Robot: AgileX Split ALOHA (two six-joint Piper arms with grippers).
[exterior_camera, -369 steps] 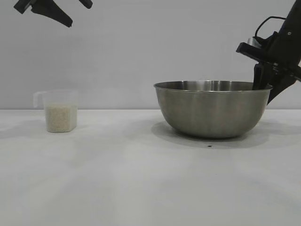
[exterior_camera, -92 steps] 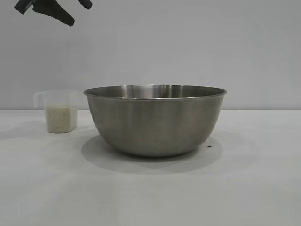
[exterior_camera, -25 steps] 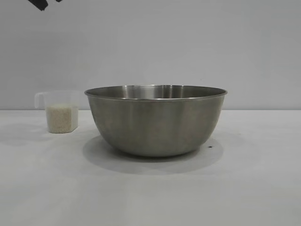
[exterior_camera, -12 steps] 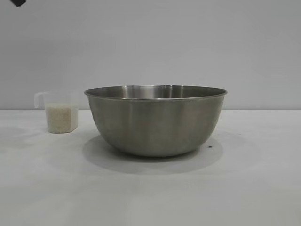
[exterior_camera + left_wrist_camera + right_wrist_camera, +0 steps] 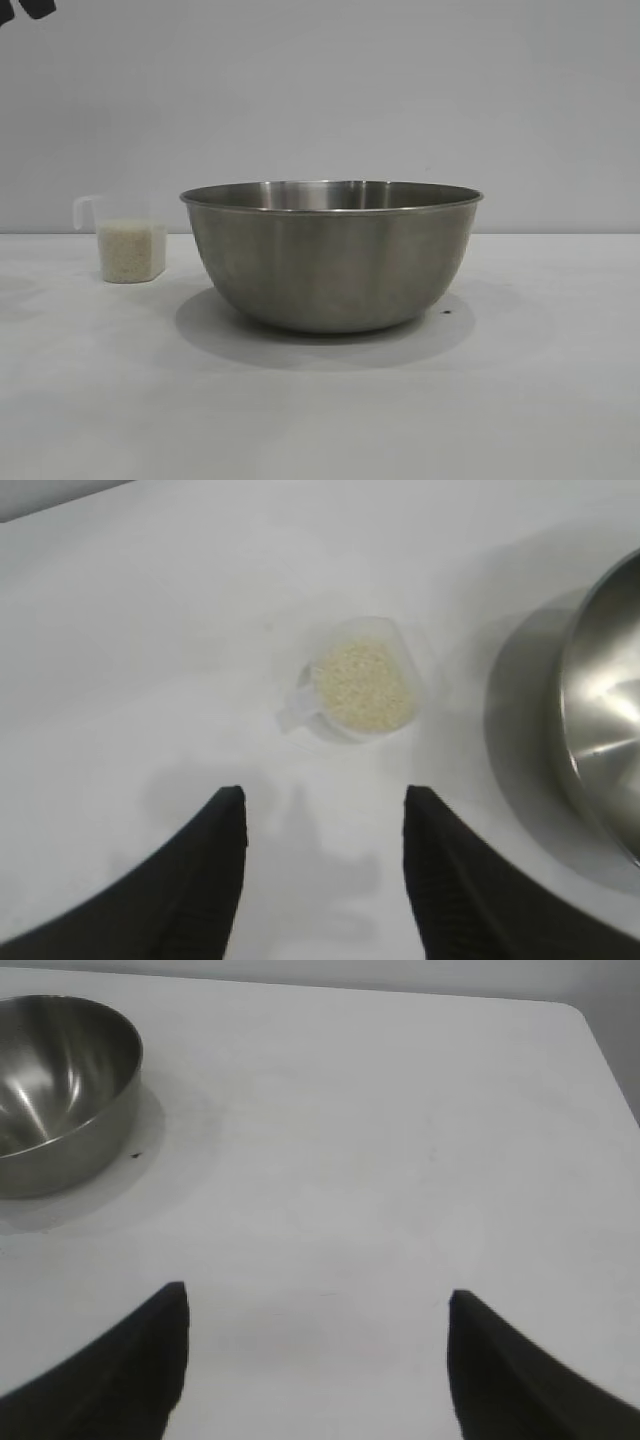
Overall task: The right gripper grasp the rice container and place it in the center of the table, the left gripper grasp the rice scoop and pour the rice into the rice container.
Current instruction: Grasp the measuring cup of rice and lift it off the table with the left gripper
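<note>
The rice container (image 5: 331,255), a large steel bowl, stands at the middle of the white table (image 5: 320,420); it also shows in the left wrist view (image 5: 600,700) and the right wrist view (image 5: 55,1085). The rice scoop (image 5: 128,240), a clear cup with a side handle, stands upright to the bowl's left, part full of rice (image 5: 130,250); from above the rice (image 5: 362,685) shows in it. My left gripper (image 5: 322,798) is open and empty, high above the table short of the scoop; only a tip (image 5: 25,8) shows in the exterior view. My right gripper (image 5: 317,1298) is open and empty over bare table, away from the bowl.
A tiny dark speck (image 5: 446,310) lies on the table just right of the bowl's base. The table's far corner and edge (image 5: 585,1030) show in the right wrist view. A plain grey wall stands behind the table.
The left gripper has drifted left and up, almost leaving the exterior view's top left corner. Bowl and scoop have not moved in the last second.
</note>
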